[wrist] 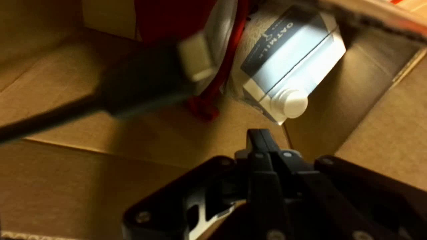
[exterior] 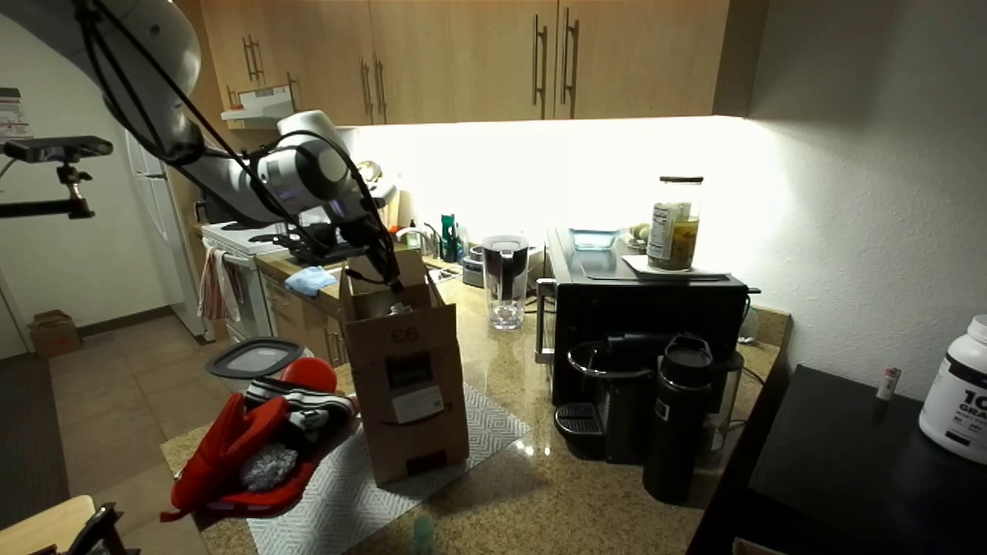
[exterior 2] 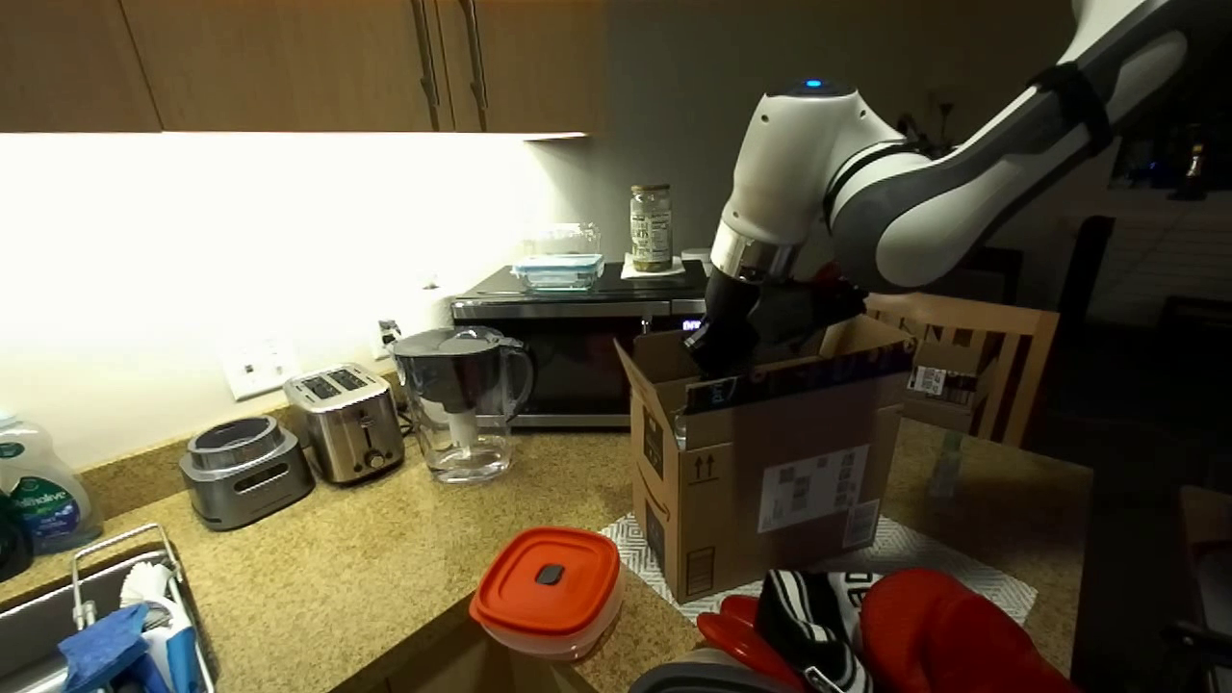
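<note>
I have the gripper [wrist: 260, 132] inside the box [exterior 2: 727, 515], its fingers [wrist: 254, 142] pressed together with nothing between them. The carton [wrist: 293, 63] of oat milk is just beyond the fingers, its cap [wrist: 295, 103] nearest them; they look apart, though depth is hard for me to judge. Farther out from the gripper, a red item [wrist: 171, 20] I can't identify is beside the carton, and I suspect that it and the cardboard wall [wrist: 347, 96] keep the carton propped. The box stands upright around the gripper with flaps [exterior: 412, 270] raised, presumably to leave a way in from above; the mat [exterior: 493, 424] below probably guards the counter [exterior: 532, 493]. A plug [wrist: 143, 80] hangs blurred to the left of the fingers in my wrist view, likely loose wiring rather than anything I grip.

Only that view gives me the carton's lettering; in both exterior views the cardboard hides it. It misses what surrounds the box, though: the exterior views give me a coffee maker [exterior: 624, 408] and a toaster [exterior 2: 361, 438], both well apart from the gripper, and a tub [exterior 2: 549, 597] below it, near the box.
</note>
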Controlling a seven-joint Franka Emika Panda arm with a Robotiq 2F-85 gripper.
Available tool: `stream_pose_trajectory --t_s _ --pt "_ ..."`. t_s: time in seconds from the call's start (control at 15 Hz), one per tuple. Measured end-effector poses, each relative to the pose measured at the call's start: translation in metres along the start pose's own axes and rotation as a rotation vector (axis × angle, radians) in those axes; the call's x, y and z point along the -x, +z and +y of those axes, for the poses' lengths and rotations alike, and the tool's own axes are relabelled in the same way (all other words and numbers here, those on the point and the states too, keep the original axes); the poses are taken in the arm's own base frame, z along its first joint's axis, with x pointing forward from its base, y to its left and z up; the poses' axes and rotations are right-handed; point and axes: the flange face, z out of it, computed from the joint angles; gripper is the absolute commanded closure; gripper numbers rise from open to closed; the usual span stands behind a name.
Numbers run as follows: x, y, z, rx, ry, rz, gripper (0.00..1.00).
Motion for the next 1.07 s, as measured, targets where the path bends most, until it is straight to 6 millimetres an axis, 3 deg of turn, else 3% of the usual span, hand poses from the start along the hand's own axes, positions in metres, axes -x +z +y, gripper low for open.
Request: stream_pose_trajectory --t_s 0.27,0.33,0.53,1.07 --pt "-0.013 -0.030 0.011 0.010 0.013 0.034 1.00" --pt "-0.016 -0.035 0.014 0.013 0.018 0.038 0.75" --pt "-0.018 -0.047 0.017 0.018 0.022 0.042 0.62" --pt "-0.006 -0.046 0.010 0.032 0.002 0.013 0.10"
